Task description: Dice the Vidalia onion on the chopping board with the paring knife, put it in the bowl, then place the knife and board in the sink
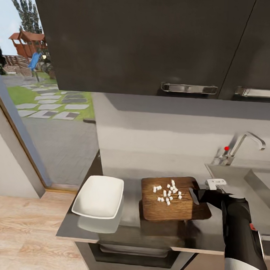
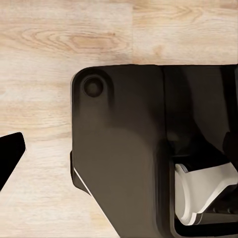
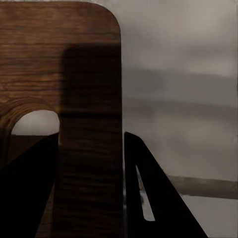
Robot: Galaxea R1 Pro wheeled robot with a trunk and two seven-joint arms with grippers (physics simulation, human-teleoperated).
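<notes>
I see the chopping board [image 1: 169, 200] held just above the grey bench [image 1: 133, 166], between the white bowl [image 1: 99, 197] and the sink [image 1: 243, 178]. The diced onion [image 1: 168, 192] lies as small white bits scattered over the board's middle; the bowl holds none of them. The curved chrome tap [image 1: 245, 142] with its red knob [image 1: 226, 148] stands behind the sink.

My right end effector [image 1: 197, 194] sits at the board's sink-side edge. In the right wrist view its two dark fingers [image 3: 148, 198] straddle the board's handle strip [image 3: 89, 168] beside the handle cut-out, narrowly set and closed on the board [image 3: 59, 59].

My left end effector: in the left wrist view one dark fingertip [image 2: 10, 153] shows over the wooden floor [image 2: 64, 44], next to the robot's dark base [image 2: 124, 148]. I cannot tell whether it is wide or narrow.

I cannot make out the paring knife with any certainty. The small white object [image 1: 215, 182] by the sink rim is part of my right arm.
</notes>
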